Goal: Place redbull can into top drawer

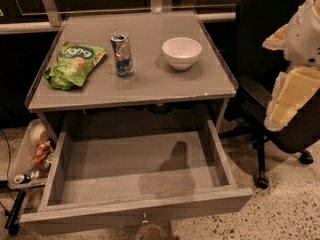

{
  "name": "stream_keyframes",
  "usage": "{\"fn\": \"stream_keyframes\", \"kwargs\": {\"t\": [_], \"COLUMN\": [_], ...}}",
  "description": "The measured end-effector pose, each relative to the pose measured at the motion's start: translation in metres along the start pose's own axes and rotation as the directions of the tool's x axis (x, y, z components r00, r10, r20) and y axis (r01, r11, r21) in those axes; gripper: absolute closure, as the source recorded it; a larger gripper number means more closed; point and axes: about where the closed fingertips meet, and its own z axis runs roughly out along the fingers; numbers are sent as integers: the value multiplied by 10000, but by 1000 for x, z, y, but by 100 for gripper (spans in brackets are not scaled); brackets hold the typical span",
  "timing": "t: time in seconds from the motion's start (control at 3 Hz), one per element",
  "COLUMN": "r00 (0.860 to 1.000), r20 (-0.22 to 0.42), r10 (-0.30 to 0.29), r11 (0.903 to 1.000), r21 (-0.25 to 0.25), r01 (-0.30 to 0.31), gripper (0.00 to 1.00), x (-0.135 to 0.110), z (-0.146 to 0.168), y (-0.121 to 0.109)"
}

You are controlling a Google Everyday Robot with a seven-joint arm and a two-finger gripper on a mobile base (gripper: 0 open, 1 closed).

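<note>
One redbull can (121, 54) on tabletop (150, 86); jaws far right.

I see the slim silver-and-blue redbull can (121, 54) at eleven o'clock on the flat grey tabletop (150, 86). At ten o'clock lies a bright green crinkled snack bag (74, 64) with white lettering, and at one o'clock a plain white round bowl (181, 51). The wide wooden top drawer (135, 204) at six o'clock is dull grey, with a dark shadow on its bottom. My cream-and-white gripper (289, 101) hangs at three o'clock before a black office chair (265, 44). The floor (280, 209) at five o'clock is pale with dark speckles.
</note>
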Motion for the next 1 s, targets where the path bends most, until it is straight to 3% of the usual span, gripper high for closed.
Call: {"fn": "stream_keyframes", "kwargs": {"t": [0.67,1.0], "r00": [9857,9815], "r20": [1271,1456], "r10": [1109,1240], "r11": [9928,9923], "r21": [299,-200], "r01": [-1156,-1224], "gripper": [0,0], "x": [-35,-57], "z": [46,71], "y": [-62,-90]}}
